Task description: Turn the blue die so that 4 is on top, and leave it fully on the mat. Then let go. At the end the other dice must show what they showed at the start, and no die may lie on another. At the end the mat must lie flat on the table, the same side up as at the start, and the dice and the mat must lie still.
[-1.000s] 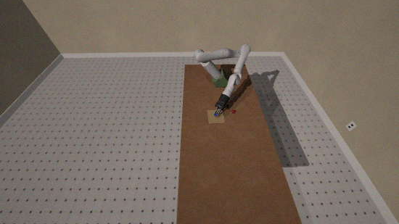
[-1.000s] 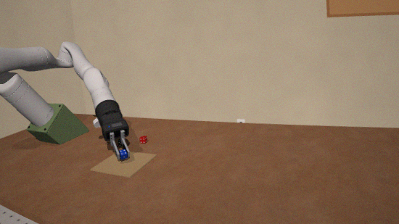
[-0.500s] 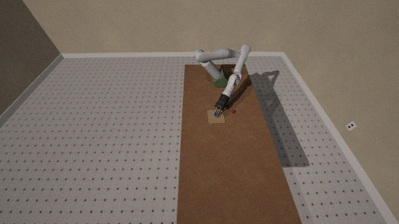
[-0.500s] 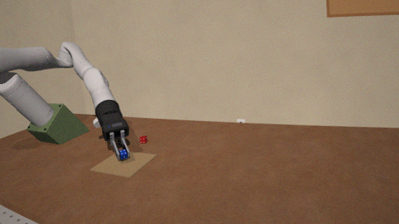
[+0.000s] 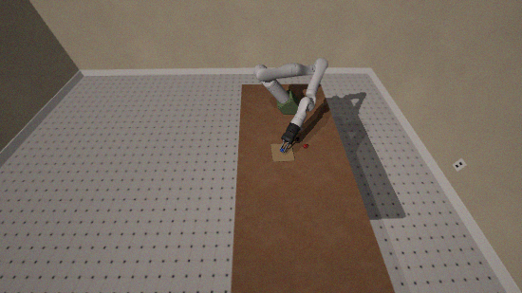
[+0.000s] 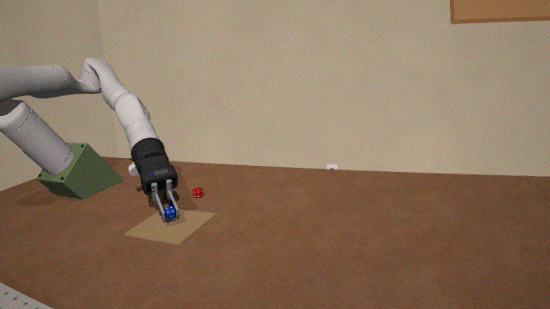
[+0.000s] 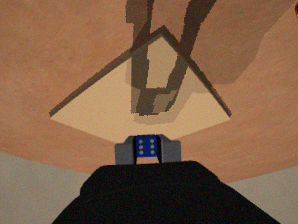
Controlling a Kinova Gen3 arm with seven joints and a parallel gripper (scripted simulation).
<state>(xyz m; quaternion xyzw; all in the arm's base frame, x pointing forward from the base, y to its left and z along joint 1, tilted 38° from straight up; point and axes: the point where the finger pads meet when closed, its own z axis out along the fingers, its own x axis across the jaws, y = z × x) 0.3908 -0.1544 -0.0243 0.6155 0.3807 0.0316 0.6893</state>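
The blue die (image 5: 283, 149) (image 6: 170, 213) (image 7: 147, 147) sits between the fingers of my gripper (image 5: 283, 148) (image 6: 169, 213) (image 7: 147, 149), which is shut on it. The gripper tilts down and holds the die just over the tan mat (image 5: 287, 156) (image 6: 155, 232) (image 7: 100, 112), at or very near its surface. In the wrist view the die's visible face shows six white pips. A red die (image 5: 306, 146) (image 6: 197, 192) lies on the brown table beside the mat, off it.
The arm's green base (image 5: 286, 106) (image 6: 82, 172) stands at the far end of the brown table (image 5: 304, 223) (image 6: 350, 245). The gripper's shadow falls across the mat in the wrist view.
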